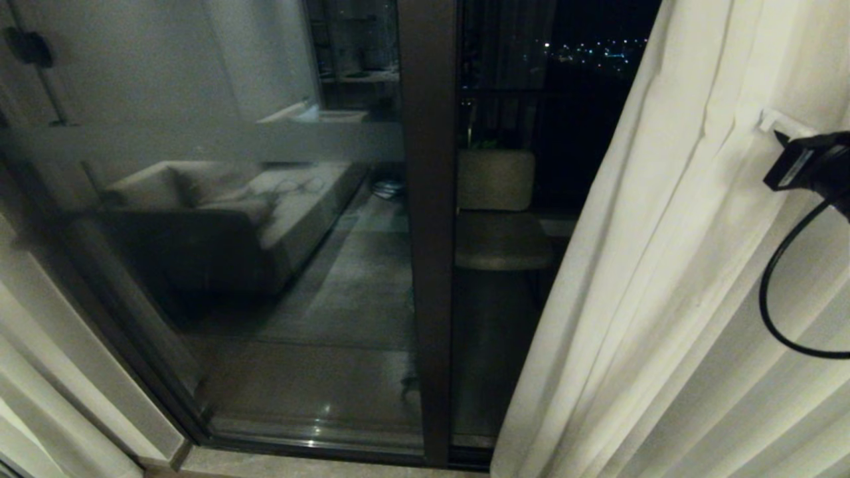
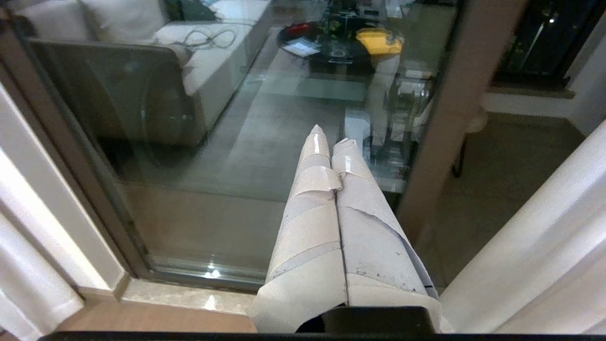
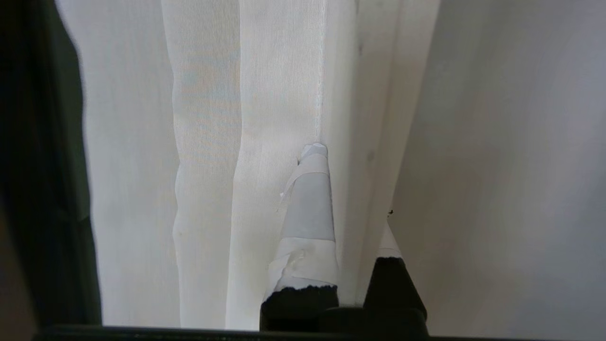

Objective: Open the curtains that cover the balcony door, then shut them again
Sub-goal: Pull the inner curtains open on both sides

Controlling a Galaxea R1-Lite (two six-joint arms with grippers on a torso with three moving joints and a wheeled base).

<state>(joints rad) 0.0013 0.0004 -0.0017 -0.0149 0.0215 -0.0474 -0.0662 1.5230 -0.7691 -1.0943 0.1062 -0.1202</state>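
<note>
The balcony door (image 1: 430, 232) stands uncovered in the middle of the head view, dark-framed with reflective glass. One cream pleated curtain (image 1: 664, 279) hangs at its right, and the other curtain (image 1: 40, 398) shows at the lower left. My right gripper (image 1: 771, 124) is at the right edge, shut on a fold of the right curtain. In the right wrist view one taped finger (image 3: 310, 203) lies on the near side of the fold (image 3: 345, 142); the other is mostly hidden behind it. My left gripper (image 2: 331, 139) is parked low before the door (image 2: 454, 118), shut and empty.
A stool-like chair (image 1: 499, 212) stands on the balcony behind the glass. The left pane reflects a sofa (image 1: 219, 219). A stone sill (image 1: 299, 465) runs along the door's foot. A black cable (image 1: 773, 299) loops below my right wrist.
</note>
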